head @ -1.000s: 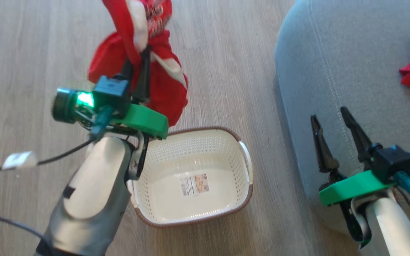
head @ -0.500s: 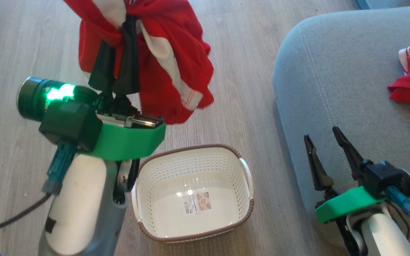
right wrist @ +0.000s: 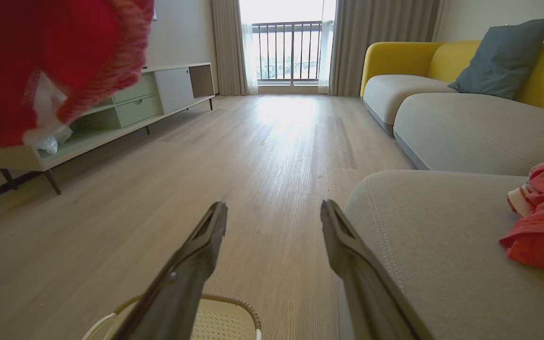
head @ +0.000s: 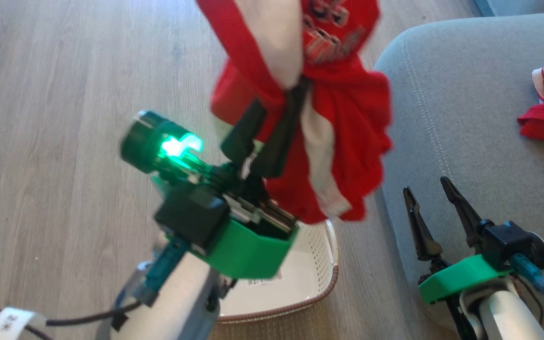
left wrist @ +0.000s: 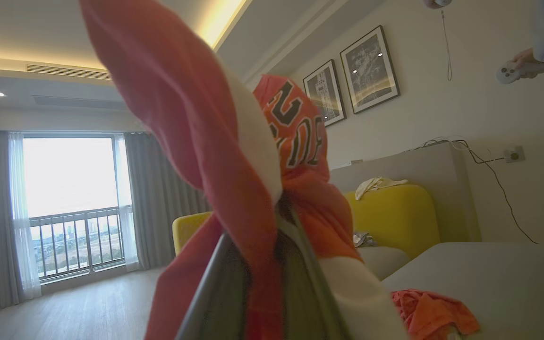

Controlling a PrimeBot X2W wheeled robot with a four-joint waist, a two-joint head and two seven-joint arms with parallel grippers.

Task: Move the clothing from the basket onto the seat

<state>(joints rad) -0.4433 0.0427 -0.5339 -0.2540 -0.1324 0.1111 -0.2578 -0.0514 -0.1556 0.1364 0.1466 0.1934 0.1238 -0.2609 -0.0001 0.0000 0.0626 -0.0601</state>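
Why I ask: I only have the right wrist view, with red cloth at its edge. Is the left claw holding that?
Observer: Yes. In the head view the left claw is shut on the clothing, raised clear of the basket.
Operator: Anything left in the basket?
Observer: No clothing in the part that shows; the left arm hides the rest.
Operator: Which garment is it?
Observer: The left wrist view shows dark lettering printed on it.

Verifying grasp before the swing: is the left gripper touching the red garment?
Touching. Head view: the left gripper is pinched shut on the red garment, which hangs bunched from it. Left wrist view: cloth wraps both fingers.
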